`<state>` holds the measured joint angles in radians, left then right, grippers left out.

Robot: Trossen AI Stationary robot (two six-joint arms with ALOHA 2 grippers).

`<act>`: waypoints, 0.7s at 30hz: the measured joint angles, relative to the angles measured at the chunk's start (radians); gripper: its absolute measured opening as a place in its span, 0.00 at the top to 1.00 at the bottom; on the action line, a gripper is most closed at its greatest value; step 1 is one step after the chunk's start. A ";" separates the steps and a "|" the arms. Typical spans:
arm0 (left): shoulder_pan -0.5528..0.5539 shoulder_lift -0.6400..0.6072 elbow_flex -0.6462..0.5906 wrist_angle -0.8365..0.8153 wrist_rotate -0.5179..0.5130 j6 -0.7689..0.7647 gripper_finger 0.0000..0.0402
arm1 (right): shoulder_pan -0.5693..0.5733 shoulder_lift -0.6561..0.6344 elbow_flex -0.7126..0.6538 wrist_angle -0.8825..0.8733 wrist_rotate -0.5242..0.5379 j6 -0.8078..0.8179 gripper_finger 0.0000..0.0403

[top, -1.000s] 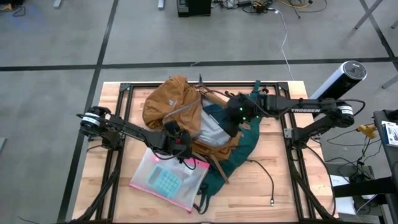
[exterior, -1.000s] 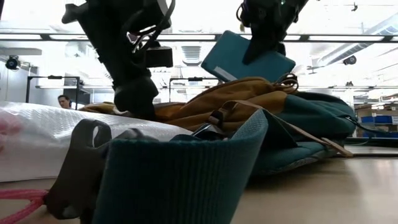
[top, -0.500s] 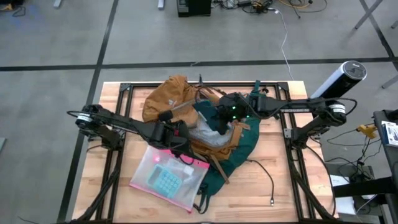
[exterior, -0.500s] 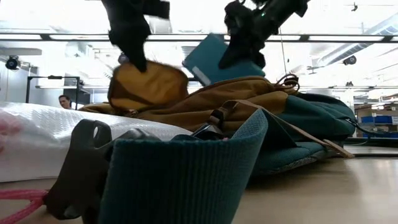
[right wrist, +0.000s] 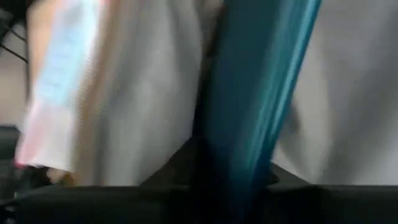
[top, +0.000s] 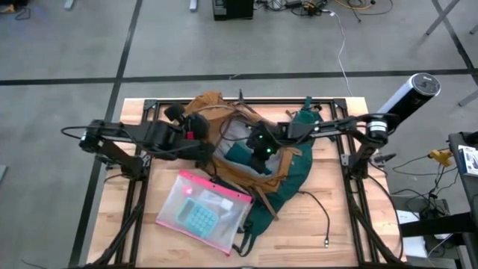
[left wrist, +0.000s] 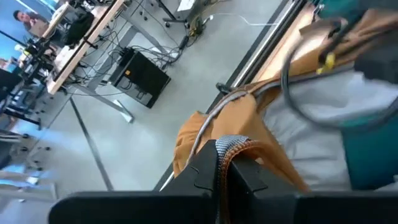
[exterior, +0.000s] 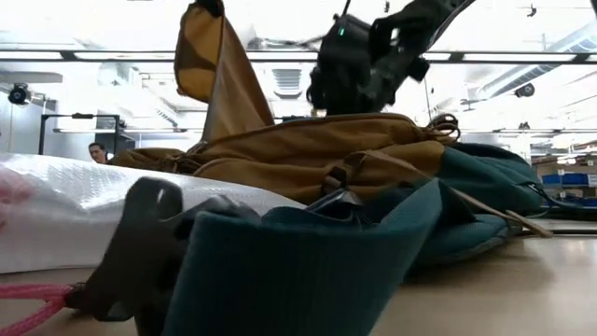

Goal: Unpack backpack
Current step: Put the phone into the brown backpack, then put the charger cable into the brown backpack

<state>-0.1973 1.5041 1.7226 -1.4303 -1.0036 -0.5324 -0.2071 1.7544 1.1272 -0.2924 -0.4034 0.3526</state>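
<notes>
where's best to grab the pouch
Probably its pink zip edge, pinched from above: the pouch lies flat, so only that rim offers purchase. The left end effector holds the backpack flap; the right end effector grips a teal book inside.

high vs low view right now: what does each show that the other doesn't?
Only the high view: the teal calculator inside the clear pink-edged pouch lying on the table in front of the backpack; the backpack's open mouth with the teal flat item that the right gripper is clamped on.

Only the low view: the tan flap hoisted high, a person far back in the room.

Both: the backpack, the right gripper over it, and the left gripper lifting the tan fabric.
</notes>
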 joint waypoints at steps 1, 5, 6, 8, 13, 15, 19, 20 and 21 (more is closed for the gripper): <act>-0.001 -0.001 0.004 0.001 0.000 -0.001 1.00 | -0.001 0.006 -0.001 -0.005 0.000 -0.012 0.82; -0.013 0.010 0.003 0.019 0.005 -0.004 1.00 | -0.004 -0.007 0.016 -0.081 0.042 -0.087 0.61; -0.015 0.019 0.003 0.020 0.012 -0.004 1.00 | -0.003 -0.020 0.026 -0.112 0.076 -0.116 0.57; -0.023 0.036 0.003 0.023 0.021 -0.005 1.00 | -0.002 -0.059 0.055 -0.187 0.179 -0.173 0.48; -0.026 0.053 0.003 0.016 0.017 -0.006 1.00 | 0.032 -0.197 0.111 -0.372 0.492 -0.310 0.39; -0.026 0.053 0.003 0.015 0.012 -0.010 1.00 | 0.062 -0.275 0.113 -0.425 0.528 -0.327 0.38; -0.026 0.049 0.003 0.009 -0.016 -0.030 1.00 | 0.178 -0.449 0.075 -0.487 0.498 -0.288 0.42; -0.026 0.048 0.003 0.008 -0.023 -0.034 1.00 | 0.221 -0.493 0.053 -0.486 0.495 -0.272 0.43; -0.026 0.048 0.003 0.009 -0.026 -0.037 1.00 | 0.271 -0.529 0.028 -0.483 0.493 -0.250 0.45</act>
<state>-0.2234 1.5520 1.7256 -1.4212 -1.0292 -0.5699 0.0636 1.2253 1.1548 -0.7753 0.0895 0.1030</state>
